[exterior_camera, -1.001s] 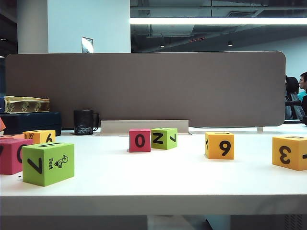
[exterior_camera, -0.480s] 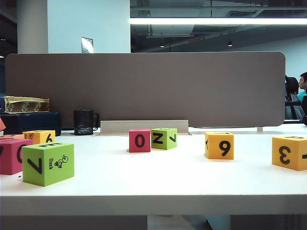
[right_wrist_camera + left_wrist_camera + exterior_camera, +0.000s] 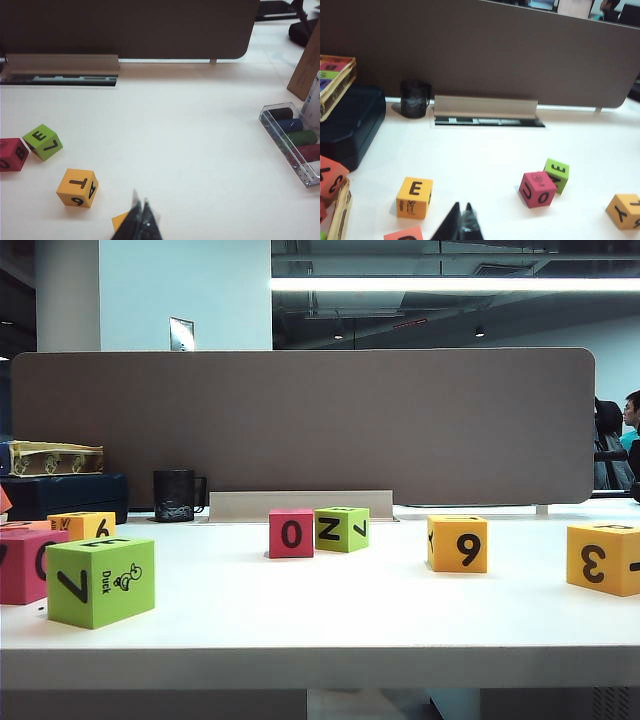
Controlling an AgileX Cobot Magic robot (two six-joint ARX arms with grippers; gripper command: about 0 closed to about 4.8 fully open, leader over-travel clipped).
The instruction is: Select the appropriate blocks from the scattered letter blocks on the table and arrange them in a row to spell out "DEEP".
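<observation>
The scattered letter blocks lie on the white table [image 3: 330,620]. A lime green block with 7 and a duck [image 3: 100,582] sits front left, and a yellow-orange block with 3 [image 3: 603,557] far right. A yellow block showing E [image 3: 414,197] lies well below and beyond my left gripper [image 3: 462,207], which hangs shut and empty above the table. My right gripper [image 3: 140,202] is also shut and empty, and it partly hides a yellow-orange block [image 3: 120,220]. Neither gripper shows in the exterior view.
A magenta 0 block [image 3: 291,533] and a green block [image 3: 342,528] sit mid-table, with a yellow 9 block [image 3: 458,543] to their right. Behind stand a brown partition [image 3: 300,420], a black mug [image 3: 176,496] and a dark case [image 3: 350,125]. A clear tray of markers [image 3: 295,142] lies far right.
</observation>
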